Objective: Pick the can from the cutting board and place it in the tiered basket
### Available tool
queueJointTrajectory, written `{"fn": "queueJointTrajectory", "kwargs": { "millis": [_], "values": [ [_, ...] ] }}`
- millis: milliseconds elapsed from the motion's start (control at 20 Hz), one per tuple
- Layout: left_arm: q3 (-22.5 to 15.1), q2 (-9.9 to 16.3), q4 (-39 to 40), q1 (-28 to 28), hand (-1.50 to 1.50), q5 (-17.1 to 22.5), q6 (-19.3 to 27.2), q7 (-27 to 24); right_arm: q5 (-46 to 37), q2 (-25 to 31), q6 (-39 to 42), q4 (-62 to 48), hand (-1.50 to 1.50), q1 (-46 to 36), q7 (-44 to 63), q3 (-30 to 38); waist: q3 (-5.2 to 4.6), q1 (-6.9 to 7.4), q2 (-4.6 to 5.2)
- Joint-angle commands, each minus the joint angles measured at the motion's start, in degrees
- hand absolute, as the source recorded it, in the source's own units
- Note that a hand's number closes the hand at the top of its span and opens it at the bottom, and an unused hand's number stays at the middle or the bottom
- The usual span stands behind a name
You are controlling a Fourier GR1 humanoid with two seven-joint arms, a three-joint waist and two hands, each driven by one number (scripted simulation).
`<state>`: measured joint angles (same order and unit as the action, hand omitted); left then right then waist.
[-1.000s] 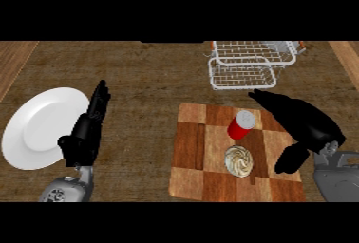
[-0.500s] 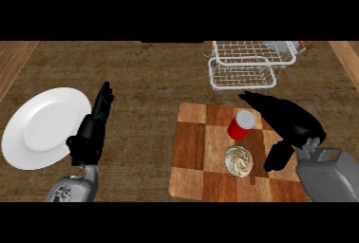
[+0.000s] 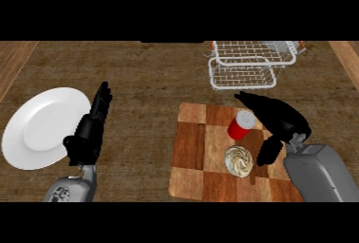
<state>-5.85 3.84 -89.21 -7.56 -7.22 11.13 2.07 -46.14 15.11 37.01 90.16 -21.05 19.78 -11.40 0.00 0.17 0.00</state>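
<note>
A red can (image 3: 242, 126) with a pale lid stands upright on the checkered wooden cutting board (image 3: 200, 163). My right hand (image 3: 279, 119) hovers just right of the can, its fingers arched past the can's far side and its thumb hanging down toward the board; nothing is held. The white wire tiered basket (image 3: 245, 64) stands beyond the board at the far edge. My left hand (image 3: 91, 128) rests open at the left, fingers straight and pointing away, beside the plate.
A round pastry-like item (image 3: 239, 160) lies on the board just in front of the can. A white plate (image 3: 41, 127) sits at the left on the wooden counter (image 3: 154, 76).
My right hand has shifted left and nearer to the can, the forearm coming further into view. The left hand has barely moved.
</note>
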Motion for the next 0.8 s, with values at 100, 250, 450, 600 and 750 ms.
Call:
{"fn": "queueJointTrajectory", "kwargs": {
  "millis": [100, 250, 450, 600, 750],
  "values": [
    [-0.73, -1.13, -1.75, 1.33, 0.0, -1.76, -0.36, 0.17, -3.2, -2.75, -1.31, -3.47, -1.5, -0.54, -1.63, 0.44, 0.0, 0.0, -0.01],
    [0.54, -2.13, 2.59, -3.25, 0.0, -1.7, 0.04, 1.0, -5.4, -3.6, -5.17, -4.71, -1.5, 2.14, -3.79, -1.15, 0.0, -0.11, 0.02],
    [-0.17, -2.38, -0.96, -0.32, 0.0, -2.23, -0.05, 1.49, -5.63, -3.73, -5.9, -11.74, -1.5, -2.32, -6.88, 1.71, 0.01, 0.13, 0.03],
    [2.08, -1.54, 0.51, -0.39, 0.0, -0.8, -1.59, -0.93, -5.04, -4.96, -4.55, -4.48, -1.5, 2.18, -4.9, 2.13, 0.0, -0.11, -0.02],
    [2.34, -0.56, -1.42, 0.15, 0.0, -0.55, -2.65, 1.16, -5.47, -4.27, -9.67, -9.9, -1.5, 2.87, -10.49, 3.01, 0.01, 0.01, 0.02]
  ]
}}
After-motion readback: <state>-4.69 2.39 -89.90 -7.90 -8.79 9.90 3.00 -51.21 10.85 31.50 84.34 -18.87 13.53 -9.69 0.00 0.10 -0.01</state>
